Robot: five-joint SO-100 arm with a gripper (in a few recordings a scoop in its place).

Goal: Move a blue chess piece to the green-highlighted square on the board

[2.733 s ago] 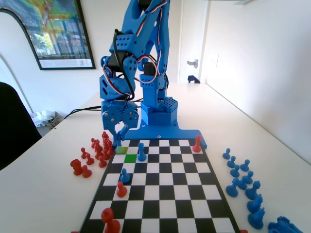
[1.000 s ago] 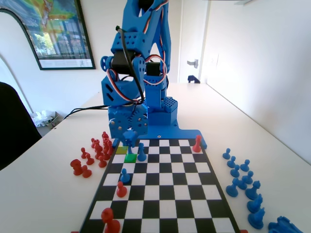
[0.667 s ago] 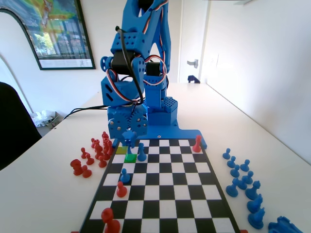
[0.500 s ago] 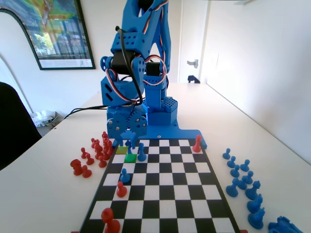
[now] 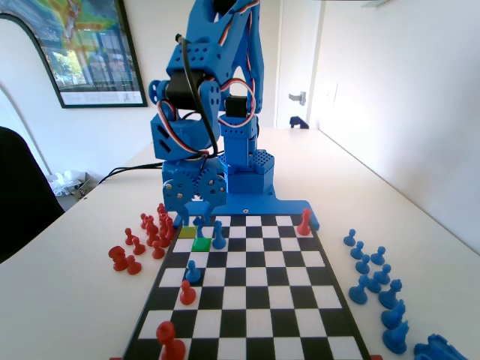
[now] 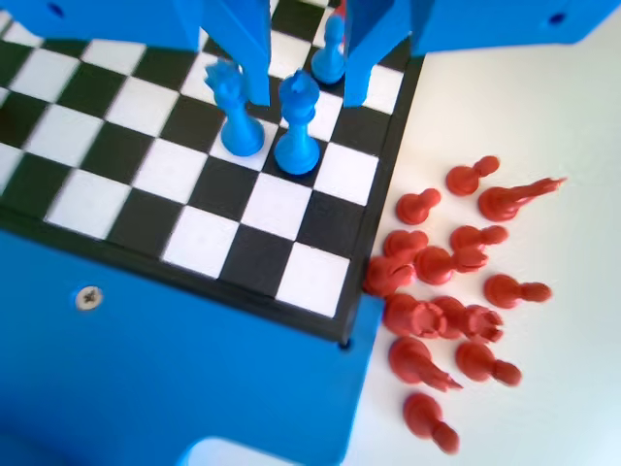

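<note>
on chequered board point(image 5: 247, 300), nearly closed fingers point(image 6: 303, 68), plastic pawn point(image 6: 297, 126)

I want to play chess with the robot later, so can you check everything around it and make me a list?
Surface: white table; the board lies flat on it.
Job's things: the blue chess piece stands upright, about at the far edge of the green-highlighted square.
Clutter: a taller blue piece next to it; heap of red pieces off the board's edge, nearly all upright; spare blue pieces on the other side.
Grippers: gripper nearly closed, a jaw on each side of the piece, not touching it.
Cables: black cable on the table; wires along the arm.
Surroundings: framed picture, door handle, dark chair.
</note>
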